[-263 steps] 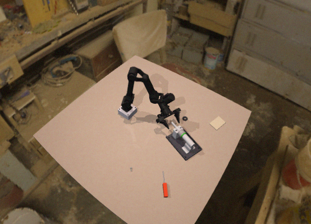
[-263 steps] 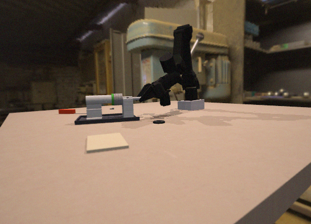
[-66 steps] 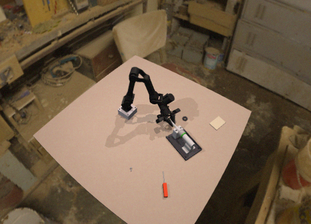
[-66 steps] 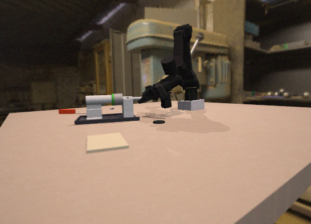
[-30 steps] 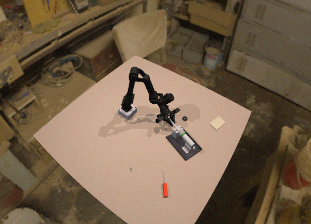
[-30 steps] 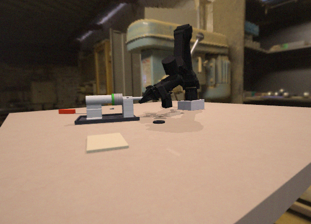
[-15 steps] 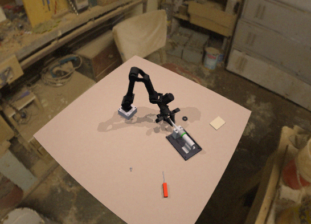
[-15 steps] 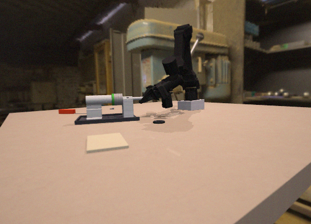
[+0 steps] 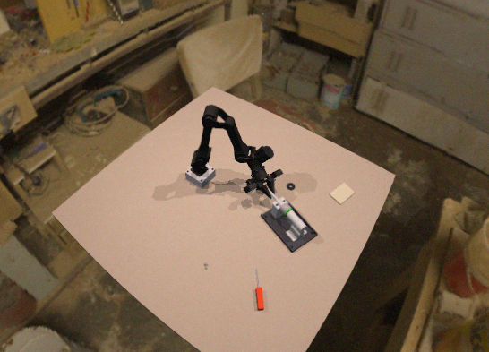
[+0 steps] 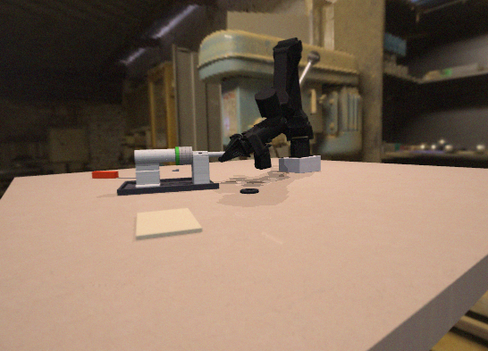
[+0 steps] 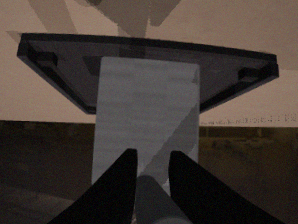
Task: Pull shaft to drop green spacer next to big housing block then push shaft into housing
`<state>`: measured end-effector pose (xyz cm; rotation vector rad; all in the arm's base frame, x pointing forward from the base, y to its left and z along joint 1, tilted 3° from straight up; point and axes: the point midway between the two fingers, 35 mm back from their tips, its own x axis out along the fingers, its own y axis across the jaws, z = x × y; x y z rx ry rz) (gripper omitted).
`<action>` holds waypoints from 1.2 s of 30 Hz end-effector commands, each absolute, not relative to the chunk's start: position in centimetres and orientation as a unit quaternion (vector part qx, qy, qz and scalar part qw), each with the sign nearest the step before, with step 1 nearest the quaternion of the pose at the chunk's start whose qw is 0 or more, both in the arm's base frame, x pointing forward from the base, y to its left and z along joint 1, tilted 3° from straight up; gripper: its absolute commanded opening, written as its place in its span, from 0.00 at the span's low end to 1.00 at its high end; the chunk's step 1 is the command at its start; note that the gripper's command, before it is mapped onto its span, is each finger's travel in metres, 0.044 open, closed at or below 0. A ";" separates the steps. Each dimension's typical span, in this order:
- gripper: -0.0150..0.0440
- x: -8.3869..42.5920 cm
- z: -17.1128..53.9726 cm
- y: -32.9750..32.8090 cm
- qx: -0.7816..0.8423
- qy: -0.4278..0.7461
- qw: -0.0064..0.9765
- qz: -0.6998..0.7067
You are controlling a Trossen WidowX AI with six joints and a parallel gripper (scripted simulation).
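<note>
One screwdriver [image 9: 260, 298] [image 10: 105, 175] — one black ring [image 9: 290, 188] [image 10: 244, 191] — one green spacer [image 9: 290, 209] [image 10: 177, 155].

Past the tips of the gripper [image 9: 268, 192] [image 10: 222, 159] [image 11: 153, 152], the upright post [image 9: 278, 209] [image 10: 200, 168] [image 11: 146, 110] barred the way straight ahead; beyond it the spacers and housing [image 9: 295, 221] [image 10: 154, 156] filled the line above the tray [image 9: 292, 249] [image 10: 167, 190] [image 11: 150, 42]. Below the shaft [image 9: 274, 196] [image 10: 215, 154] [image 11: 156, 200] there was open air down to the table [image 9: 170, 236] [image 10: 286, 275] [image 11: 12, 90]; a black ring [image 9: 290, 183] [image 10: 249, 191] lay near the tray, low enough to pass over; between the ring and the cream pad [image 9: 342, 193] [image 10: 167, 222] there was a gap.
</note>
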<state>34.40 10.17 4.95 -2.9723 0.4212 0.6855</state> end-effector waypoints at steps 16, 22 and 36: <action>0.25 34.1 4.9 10.2 -0.965 0.137 0.033 0.223; 0.25 34.1 4.9 10.2 -0.965 0.137 0.033 0.223; 0.25 34.0 4.9 10.2 -0.965 0.137 0.033 0.223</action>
